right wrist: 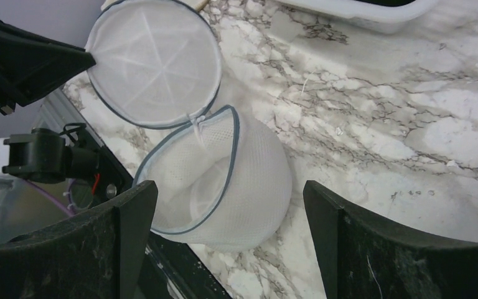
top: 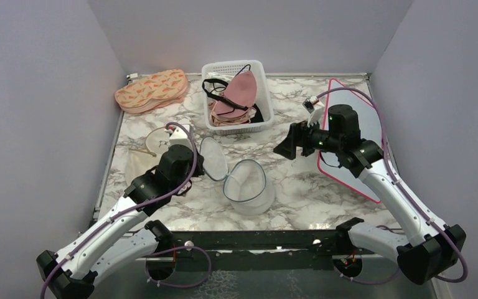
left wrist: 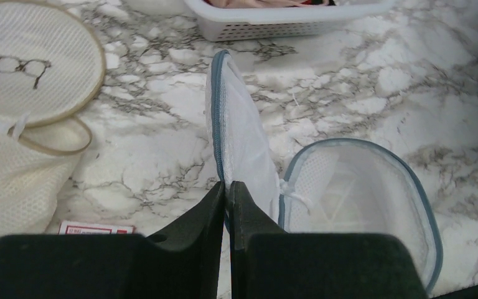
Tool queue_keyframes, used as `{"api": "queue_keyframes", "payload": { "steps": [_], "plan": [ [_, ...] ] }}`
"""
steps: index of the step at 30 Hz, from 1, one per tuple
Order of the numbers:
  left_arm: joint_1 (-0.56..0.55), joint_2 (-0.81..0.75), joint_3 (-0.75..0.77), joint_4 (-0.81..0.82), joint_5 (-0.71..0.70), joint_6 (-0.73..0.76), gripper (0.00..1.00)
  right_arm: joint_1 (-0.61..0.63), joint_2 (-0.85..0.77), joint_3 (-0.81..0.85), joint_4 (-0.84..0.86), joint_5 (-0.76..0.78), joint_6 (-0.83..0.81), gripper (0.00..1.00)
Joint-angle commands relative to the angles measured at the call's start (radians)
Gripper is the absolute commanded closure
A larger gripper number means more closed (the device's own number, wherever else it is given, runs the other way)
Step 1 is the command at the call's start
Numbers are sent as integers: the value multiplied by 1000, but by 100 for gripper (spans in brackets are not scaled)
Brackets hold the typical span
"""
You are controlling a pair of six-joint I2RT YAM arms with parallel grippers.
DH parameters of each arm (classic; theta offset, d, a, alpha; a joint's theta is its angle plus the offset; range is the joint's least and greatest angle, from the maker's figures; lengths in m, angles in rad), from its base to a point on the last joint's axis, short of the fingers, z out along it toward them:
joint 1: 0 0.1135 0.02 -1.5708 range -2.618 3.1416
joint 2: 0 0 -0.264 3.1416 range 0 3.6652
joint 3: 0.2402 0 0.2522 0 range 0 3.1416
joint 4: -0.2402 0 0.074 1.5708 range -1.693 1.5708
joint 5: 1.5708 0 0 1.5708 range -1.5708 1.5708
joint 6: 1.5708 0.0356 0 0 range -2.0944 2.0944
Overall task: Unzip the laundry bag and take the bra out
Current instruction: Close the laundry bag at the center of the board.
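Note:
The laundry bag lies unzipped near the table's front middle, its round lid standing up to the left. My left gripper is shut on the lid's blue-grey zip rim. The right wrist view shows the lid swung open and only white mesh inside the bag. The bra, dusty pink with black straps, lies in the white slotted basket at the back. My right gripper is open and empty, above the table right of the bag.
Cream mesh pouches lie left of my left gripper, with a small printed card beside them. Peach patterned pouches sit at the back left. A flat pink-edged panel lies along the right side under my right arm.

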Motion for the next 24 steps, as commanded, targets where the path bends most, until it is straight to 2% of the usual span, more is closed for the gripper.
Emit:
{"api": "queue_keyframes", "payload": {
  "steps": [1,5,11,15,18,24],
  "plan": [
    [2,0,14,172,239,256,100,3,7,-15,-2,-97,7,14],
    [3,32,35,216,404,369,100,3,18,-25,-17,-112,13,14],
    [-14,28,50,222,578,532,100,3,-2,-54,-19,-108,18,14],
    [-38,48,35,252,676,543,100,3,-17,-52,-23,-78,20,14],
    [-93,88,25,280,689,529,100,3,-36,-39,-24,-35,24,14],
    [-273,176,-1,374,648,479,100,3,-93,-1,-33,78,33,14]
  ]
}}
